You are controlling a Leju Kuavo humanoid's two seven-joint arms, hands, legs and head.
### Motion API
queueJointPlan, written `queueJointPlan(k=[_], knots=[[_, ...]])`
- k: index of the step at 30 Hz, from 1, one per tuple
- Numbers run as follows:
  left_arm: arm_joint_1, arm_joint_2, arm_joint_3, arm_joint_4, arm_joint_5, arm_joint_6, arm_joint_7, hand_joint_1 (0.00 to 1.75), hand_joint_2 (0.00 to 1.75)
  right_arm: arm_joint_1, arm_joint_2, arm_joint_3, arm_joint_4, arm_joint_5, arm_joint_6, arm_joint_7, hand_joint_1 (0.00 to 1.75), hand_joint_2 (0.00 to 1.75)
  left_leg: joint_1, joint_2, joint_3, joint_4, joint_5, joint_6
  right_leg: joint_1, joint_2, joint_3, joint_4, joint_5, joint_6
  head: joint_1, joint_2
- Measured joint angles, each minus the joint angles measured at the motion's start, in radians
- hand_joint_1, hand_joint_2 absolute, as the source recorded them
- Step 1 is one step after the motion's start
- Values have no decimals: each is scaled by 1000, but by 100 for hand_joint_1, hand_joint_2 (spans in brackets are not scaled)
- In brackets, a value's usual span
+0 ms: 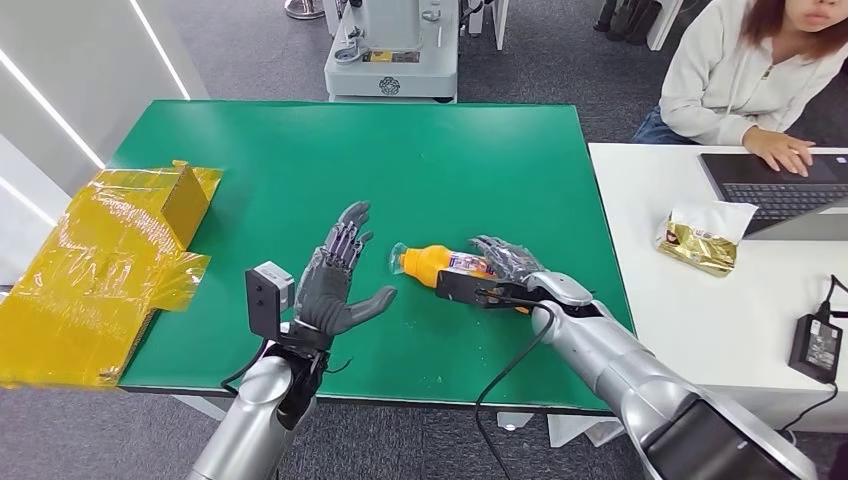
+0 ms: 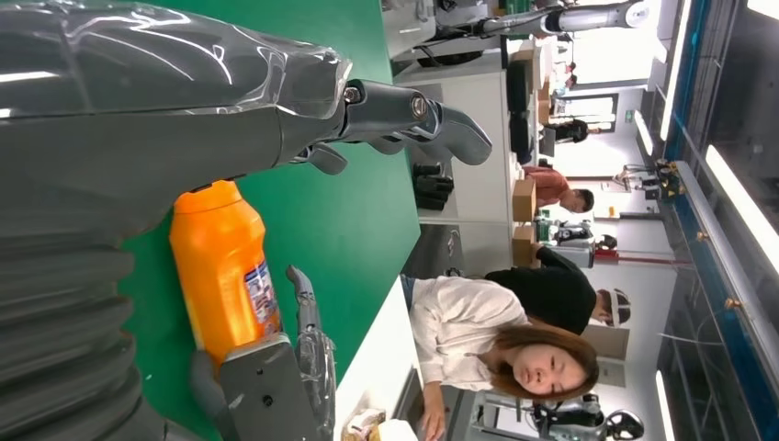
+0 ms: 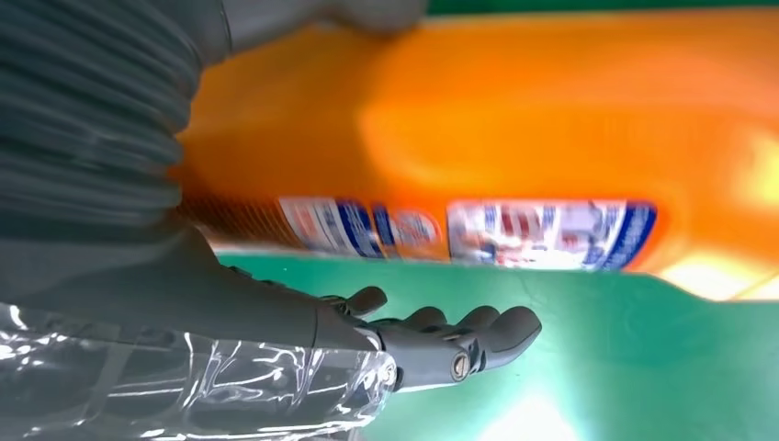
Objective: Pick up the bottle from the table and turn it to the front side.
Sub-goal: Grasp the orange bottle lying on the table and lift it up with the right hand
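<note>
An orange bottle [image 1: 437,262] with a blue and white label lies on its side on the green table [image 1: 400,160], its clear cap end pointing left. My right hand [image 1: 505,262] reaches over its label end; in the right wrist view the bottle [image 3: 514,119] sits between thumb and straight fingers [image 3: 459,335], with green table showing between fingers and bottle. My left hand [image 1: 335,280] is raised just left of the cap, palm toward the bottle, fingers spread and holding nothing. The left wrist view shows the bottle [image 2: 220,276] beyond my left hand [image 2: 184,138].
A yellow film-wrapped box [image 1: 110,260] covers the table's left edge. To the right stands a white table [image 1: 650,300] with a gold packet [image 1: 700,240], a laptop [image 1: 780,180] that a seated person is using, and a power adapter [image 1: 815,345]. A grey machine [image 1: 390,50] stands behind.
</note>
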Motion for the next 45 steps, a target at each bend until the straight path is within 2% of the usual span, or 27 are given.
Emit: queueJointPlan(k=[4,10,14,19,25,30,36,41,45], knots=[[7,0,2,0,3,-11,0,0,175,1,-3,1,0,-4,7,-14,164,175,0,0,0,0,0,0,0,0,0,0,0,0,0,0],[9,0,6,0,8,-20,-1,0,175,3,-5,1,-1,-2,15,-25,158,175,0,0,0,0,0,0,0,0,0,0,0,0,0,0],[11,1,12,0,13,-22,-2,0,175,7,-10,1,-8,1,19,-44,174,175,0,0,1,0,0,0,0,0,0,0,0,0,0,0],[25,1,15,-4,-14,4,-9,0,175,38,-27,-12,-53,-57,-4,-104,175,175,0,0,1,0,0,0,0,0,0,0,0,0,0,0],[40,4,19,-41,-99,91,-6,0,175,149,-66,-109,-228,-242,-34,-181,175,175,0,0,0,0,0,0,0,0,0,0,0,0,0,0],[47,10,29,-80,-158,153,-5,0,175,291,-73,-200,-431,-347,-100,-235,175,175,0,0,0,-1,0,0,0,0,0,0,-1,0,0,0],[43,21,35,-93,-199,209,-16,0,175,436,-71,-274,-630,-390,-139,-260,175,175,0,0,0,-1,0,0,0,-1,0,0,-1,0,0,0],[23,29,45,-87,-212,249,-21,0,175,515,-66,-310,-741,-375,-175,-269,175,175,0,0,0,-1,0,0,0,-1,0,0,-1,0,0,0],[5,33,59,-62,-211,234,-13,0,175,553,-65,-325,-794,-349,-195,-271,175,175,0,0,0,-1,0,0,0,-1,0,0,-1,0,0,0]])
